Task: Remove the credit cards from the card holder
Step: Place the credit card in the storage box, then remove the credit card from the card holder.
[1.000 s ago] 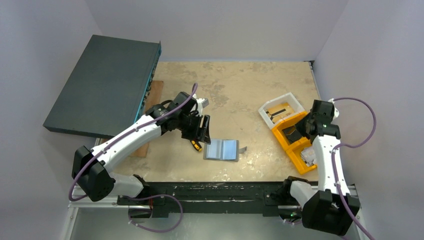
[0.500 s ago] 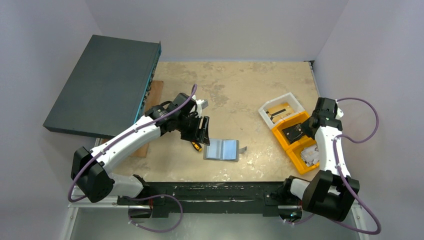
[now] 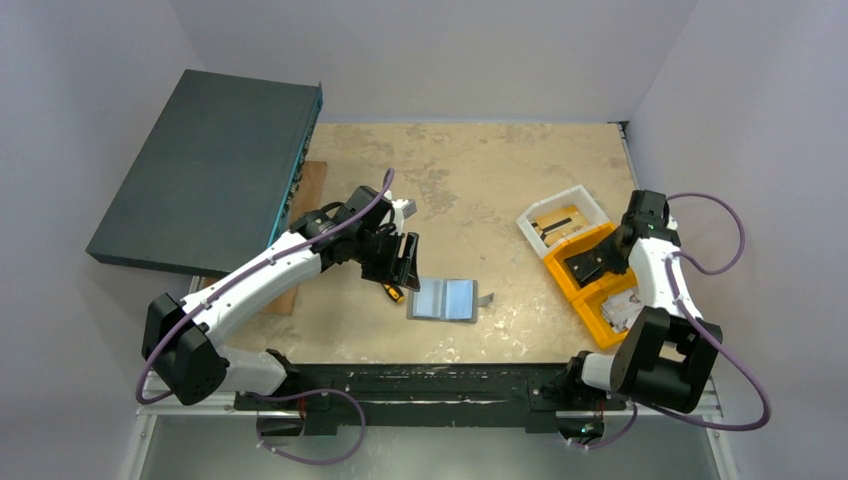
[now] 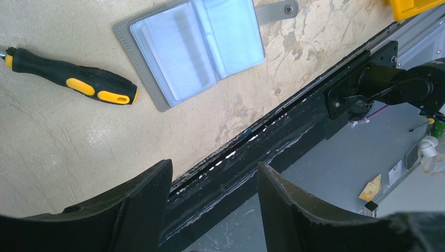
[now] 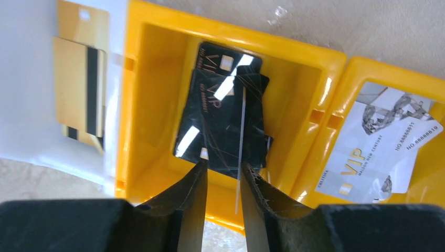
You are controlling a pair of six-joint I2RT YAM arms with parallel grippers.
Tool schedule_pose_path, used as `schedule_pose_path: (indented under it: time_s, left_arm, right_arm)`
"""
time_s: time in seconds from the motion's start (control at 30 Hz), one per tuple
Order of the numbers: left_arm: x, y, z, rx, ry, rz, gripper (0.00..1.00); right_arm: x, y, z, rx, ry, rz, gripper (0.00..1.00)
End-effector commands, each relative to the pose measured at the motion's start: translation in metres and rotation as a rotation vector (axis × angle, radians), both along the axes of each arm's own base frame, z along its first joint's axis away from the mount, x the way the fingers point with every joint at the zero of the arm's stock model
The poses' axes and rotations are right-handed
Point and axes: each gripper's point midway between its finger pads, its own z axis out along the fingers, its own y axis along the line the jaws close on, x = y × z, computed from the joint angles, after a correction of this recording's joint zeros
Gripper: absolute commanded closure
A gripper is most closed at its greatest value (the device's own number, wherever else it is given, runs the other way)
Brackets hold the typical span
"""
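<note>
Grey card holder (image 3: 446, 298) lies open on the bench (image 3: 480, 170), just beside a screwdriver (image 4: 71, 84). The left gripper (image 4: 214, 168), partly open near it, should first press its edge flat, I think. The right gripper (image 5: 223, 167) over the orange bin (image 5: 152, 94) is opening.

I read gold "VIP" on the black cards (image 5: 223, 113) in the middle yellow bin (image 5: 152, 94), and "VIP" plus numbers starting "NO 8888" on the pale cards (image 5: 383, 136) in the neighbouring bin (image 5: 357, 68). The smaller print is illegible.
</note>
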Motion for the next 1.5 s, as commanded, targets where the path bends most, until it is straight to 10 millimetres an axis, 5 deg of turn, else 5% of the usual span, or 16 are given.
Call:
schedule_pose_path:
  time_s: [0.0,0.3,0.57,0.9,1.2,1.47]
  left_arm:
    - [0.001,-0.004,0.005,-0.025,-0.023,-0.027,0.4]
    - [0.001,-0.004,0.003,-0.018,-0.019,-0.024,0.4]
    - [0.002,-0.004,-0.002,-0.008,-0.006,-0.007,0.4]
    - [0.015,0.005,-0.018,0.018,0.029,0.116,0.4]
    - [0.032,0.028,-0.03,0.06,0.033,0.25,0.4]
    - [0.037,0.031,-0.032,0.062,0.038,0.299,0.4]
  right_arm:
    - [0.034,-0.002,0.04,-0.007,-0.156,0.046,0.68]
    - [0.04,0.007,0.054,0.014,-0.222,0.084,0.6]
    - [0.035,0.043,0.063,0.072,-0.272,0.182,0.54]
    - [0.022,0.17,0.066,0.193,-0.306,0.469,0.47]
    - [-0.012,0.289,0.039,0.26,-0.243,0.731,0.47]
    - [-0.021,0.357,-0.001,0.173,-0.12,0.9,0.47]
